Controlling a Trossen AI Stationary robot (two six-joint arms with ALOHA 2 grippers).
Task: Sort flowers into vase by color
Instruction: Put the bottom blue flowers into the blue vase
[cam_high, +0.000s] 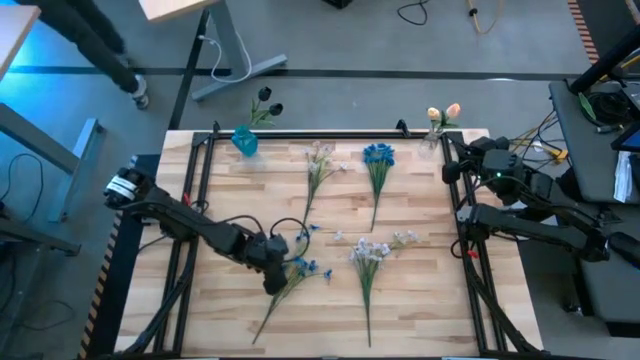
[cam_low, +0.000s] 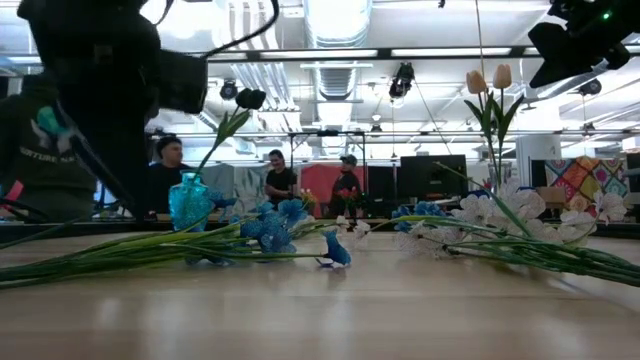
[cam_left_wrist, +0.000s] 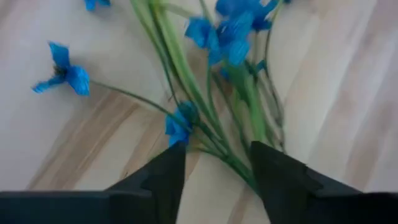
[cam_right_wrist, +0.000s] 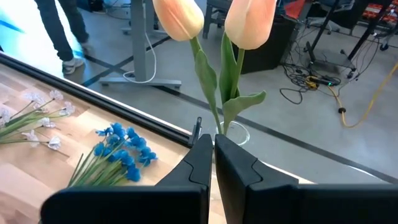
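**Left hand lines up on the loose blue sprig**

Hovering low over the near part of the surface (cam_high: 420, 300), the left hand (cam_high: 272, 258) has its two dark fingers (cam_left_wrist: 163, 180) spread, and between them runs the green stem of a blue flower sprig (cam_high: 300, 270). Nothing is pinched: the wrist view shows a clear gap on one side of the stem, so this looks like a hand set astride the stalk ready to close. It sits right where the blossoms meet the stem, probably because the thin stalk gives little to grip lower down.

Over at the far right corner, the right hand (cam_high: 462, 160) waits with its fingers pressed together, holding nothing, just beside a clear vase (cam_high: 436, 140) with two peach tulips (cam_right_wrist: 214, 22) already standing in it. At the far left corner stands a blue vase (cam_high: 245, 141) with a dark flower (cam_high: 266, 104) in it, which I'd guess is where the blue sprigs are headed.

The rest lies flat on the surface: a second blue bunch (cam_high: 378, 158) toward the far side, a pale white sprig (cam_high: 320, 160) next to it, and another white bunch (cam_high: 372, 252) nearer the middle, well apart from each other so each can be taken singly. People stand in the room beyond.
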